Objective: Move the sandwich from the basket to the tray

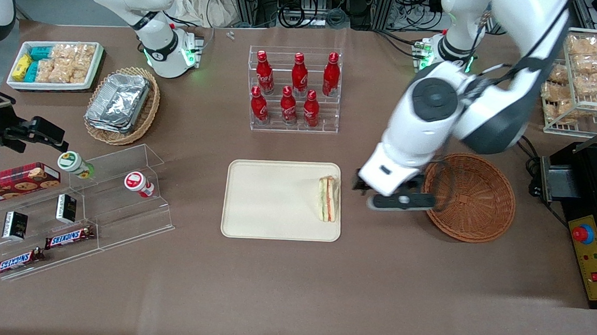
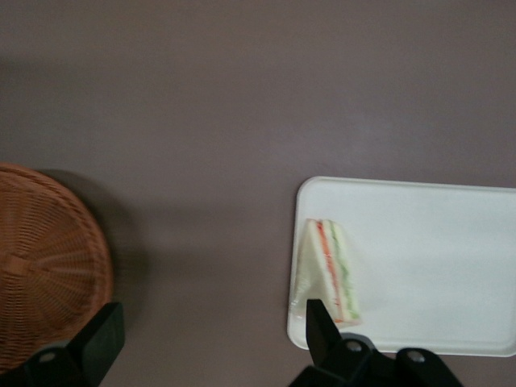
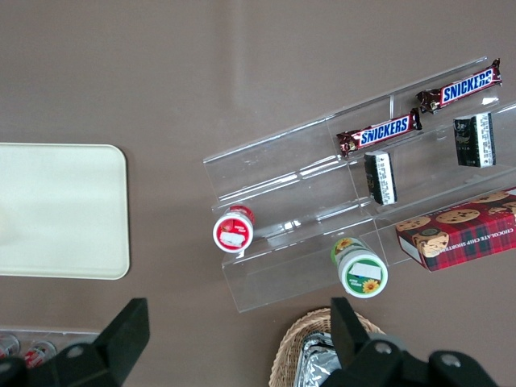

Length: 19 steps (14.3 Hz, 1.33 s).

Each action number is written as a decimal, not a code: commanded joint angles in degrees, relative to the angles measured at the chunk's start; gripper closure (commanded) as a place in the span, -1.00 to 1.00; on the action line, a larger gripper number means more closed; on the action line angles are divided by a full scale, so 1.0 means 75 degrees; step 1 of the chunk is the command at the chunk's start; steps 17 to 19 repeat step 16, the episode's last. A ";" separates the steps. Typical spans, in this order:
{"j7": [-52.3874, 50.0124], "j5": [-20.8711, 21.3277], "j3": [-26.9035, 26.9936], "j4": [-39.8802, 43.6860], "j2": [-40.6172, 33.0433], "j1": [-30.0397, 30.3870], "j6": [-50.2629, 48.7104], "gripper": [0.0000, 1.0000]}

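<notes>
Front view shows the small three-cornered sandwich (image 1: 328, 199) with orange and green layers lying on the flat cream plastic tray (image 1: 270, 202), close to the rim nearest the round reddish-brown woven basket (image 1: 475, 204). The left arm's gripper (image 1: 389, 192) hangs over bare table between tray and basket, fingers wide apart, holding nothing. The putting-down looks done; next it should just lift away.
</notes>
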 commanded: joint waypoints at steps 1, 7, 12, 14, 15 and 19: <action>0.1066 -0.0866 -0.0028 -0.0343 -0.0657 0.0942 -0.0484 -1.00; 0.1946 -0.1827 0.0858 -0.0903 -0.1863 0.1520 -0.1237 -1.00; 0.3225 -0.2709 0.4021 -0.2227 -0.3575 -0.0421 -0.1307 -1.00; 0.3284 -0.2697 0.4320 -0.2242 -0.3718 -0.0707 -0.1446 -1.00; 0.3308 -0.2616 0.4320 -0.2090 -0.3671 -0.0719 -0.1656 -1.00; 0.3331 -0.2592 0.4309 -0.2007 -0.3659 -0.0696 -0.1786 -1.00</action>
